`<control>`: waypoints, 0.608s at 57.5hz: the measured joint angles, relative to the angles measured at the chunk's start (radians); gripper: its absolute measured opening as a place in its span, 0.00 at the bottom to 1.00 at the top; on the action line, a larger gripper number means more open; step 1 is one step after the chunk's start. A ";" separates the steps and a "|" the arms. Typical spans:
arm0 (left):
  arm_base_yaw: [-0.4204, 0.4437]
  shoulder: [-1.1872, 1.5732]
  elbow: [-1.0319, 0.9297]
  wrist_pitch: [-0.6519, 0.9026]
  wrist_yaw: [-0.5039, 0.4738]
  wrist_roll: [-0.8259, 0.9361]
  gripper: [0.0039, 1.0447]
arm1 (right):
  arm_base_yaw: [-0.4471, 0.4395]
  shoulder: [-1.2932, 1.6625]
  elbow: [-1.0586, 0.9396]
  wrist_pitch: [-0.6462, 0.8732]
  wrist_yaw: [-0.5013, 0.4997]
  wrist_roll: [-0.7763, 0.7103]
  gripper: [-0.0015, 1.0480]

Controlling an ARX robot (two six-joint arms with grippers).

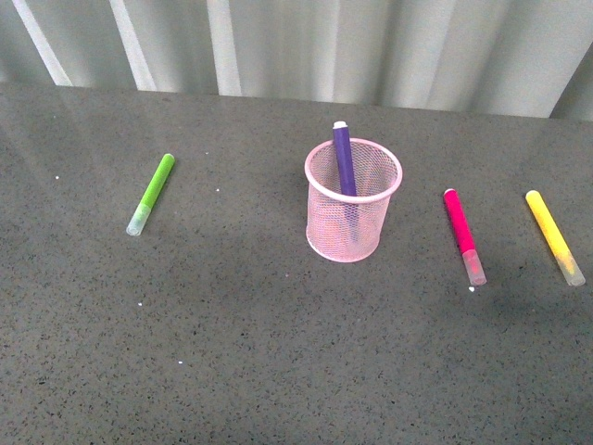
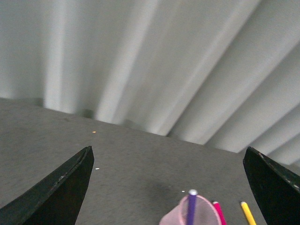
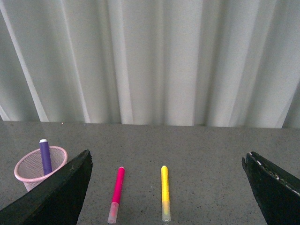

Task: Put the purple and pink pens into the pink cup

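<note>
The pink cup (image 1: 353, 199) stands upright at the table's middle, and the purple pen (image 1: 345, 159) leans inside it with its end above the rim. To the cup's right the pink pen (image 1: 463, 235) lies flat on the table, clear cap toward me. No arm shows in the front view. My left gripper (image 2: 166, 187) is open and empty, high above the table, with the cup (image 2: 194, 213) and purple pen (image 2: 191, 206) below it. My right gripper (image 3: 166, 187) is open too, raised, with the pink pen (image 3: 117, 187) on the table beyond its dark fingers (image 3: 56, 197) and the cup (image 3: 35, 166) off to one side.
A lime-green marker (image 1: 151, 193) lies left of the cup and a yellow marker (image 1: 554, 235) lies near the table's right edge, beside the pink pen. A pale corrugated wall (image 1: 306, 46) runs behind the dark grey speckled table (image 1: 278, 352).
</note>
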 joint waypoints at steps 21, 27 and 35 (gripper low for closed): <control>0.473 -0.305 -0.172 -0.097 0.302 0.066 0.86 | 0.000 0.000 0.000 0.000 0.000 0.000 0.93; 0.451 -0.355 -0.251 -0.031 0.266 0.232 0.68 | 0.000 0.000 0.000 0.000 0.000 0.000 0.93; 0.363 -0.453 -0.352 -0.027 0.197 0.334 0.37 | 0.000 0.000 0.000 0.000 0.002 0.000 0.93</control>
